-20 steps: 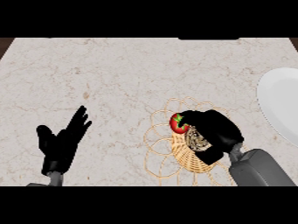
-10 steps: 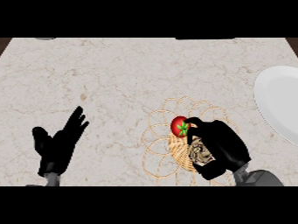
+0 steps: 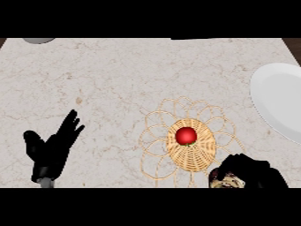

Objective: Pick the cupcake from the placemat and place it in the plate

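A tomato (image 3: 186, 135), red and seen from above, stands on the woven middle of the wicker placemat (image 3: 158, 132). At the right edge lies the white plate (image 3: 289, 101), bare. My right hand (image 3: 250, 172) shows at the lower edge, below and right of the tomato and apart from it. Its fingers are curled in and hold the cupcake; a pale patterned patch of it shows on its near side. My left hand (image 3: 51, 148) rests open at the lower left, fingers up.
A grey round object (image 3: 39, 40) peeks in at the counter's far left edge. A dark object (image 3: 201, 38) lies along the far edge. Bare marble counter lies between the placemat and the plate.
My right hand has carried the cupcake off the placemat's middle toward the lower edge. The tomato stays on the placemat's middle, now uncovered. The left hand has barely moved.
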You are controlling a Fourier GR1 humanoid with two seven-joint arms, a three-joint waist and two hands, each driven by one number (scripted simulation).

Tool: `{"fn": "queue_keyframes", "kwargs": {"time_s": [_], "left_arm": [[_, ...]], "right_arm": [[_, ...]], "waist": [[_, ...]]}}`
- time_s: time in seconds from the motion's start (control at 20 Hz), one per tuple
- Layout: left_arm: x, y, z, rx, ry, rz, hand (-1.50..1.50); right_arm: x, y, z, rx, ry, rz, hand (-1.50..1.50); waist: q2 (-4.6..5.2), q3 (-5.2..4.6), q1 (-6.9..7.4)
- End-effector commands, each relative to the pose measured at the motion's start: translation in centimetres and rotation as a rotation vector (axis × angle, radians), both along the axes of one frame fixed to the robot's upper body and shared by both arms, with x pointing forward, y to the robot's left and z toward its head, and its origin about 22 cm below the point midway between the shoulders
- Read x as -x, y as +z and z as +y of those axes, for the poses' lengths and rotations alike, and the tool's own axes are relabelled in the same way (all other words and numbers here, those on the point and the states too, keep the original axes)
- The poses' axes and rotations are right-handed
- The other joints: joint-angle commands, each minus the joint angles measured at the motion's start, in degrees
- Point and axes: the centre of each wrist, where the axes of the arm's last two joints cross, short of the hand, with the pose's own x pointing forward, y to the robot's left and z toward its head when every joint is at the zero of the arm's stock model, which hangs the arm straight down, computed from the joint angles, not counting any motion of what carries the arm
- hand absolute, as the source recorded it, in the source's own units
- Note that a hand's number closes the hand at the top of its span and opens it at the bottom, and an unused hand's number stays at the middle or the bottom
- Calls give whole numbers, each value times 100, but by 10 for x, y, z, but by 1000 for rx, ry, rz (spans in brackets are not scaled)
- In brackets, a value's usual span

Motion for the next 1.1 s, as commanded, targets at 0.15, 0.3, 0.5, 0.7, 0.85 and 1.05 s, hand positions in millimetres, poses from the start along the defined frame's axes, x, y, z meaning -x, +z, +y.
{"fn": "queue_keyframes", "kwargs": {"time_s": [0.15,0.3,0.5,0.7,0.85,1.05], "left_arm": [[-3,-3,-12,-8,-21,42,0],[19,-23,-14,17,-34,48,0],[-2,-21,-18,-4,-25,36,0],[-11,-8,-8,-1,-50,48,0],[-10,-5,-11,9,-37,36,0],[-10,-8,-19,7,-66,41,0]], "right_arm": [[35,26,-27,-222,-241,-165,150],[42,25,-42,-300,-337,-170,150],[32,10,-70,-406,-389,-203,150],[-14,12,-113,-489,-421,-261,150],[-21,11,-160,-437,-456,-307,150],[-57,2,-196,-402,-563,-381,150]], "waist": [[73,-16,132],[78,-19,186],[91,-17,202],[109,-18,296],[102,-16,295],[116,-18,340]]}}
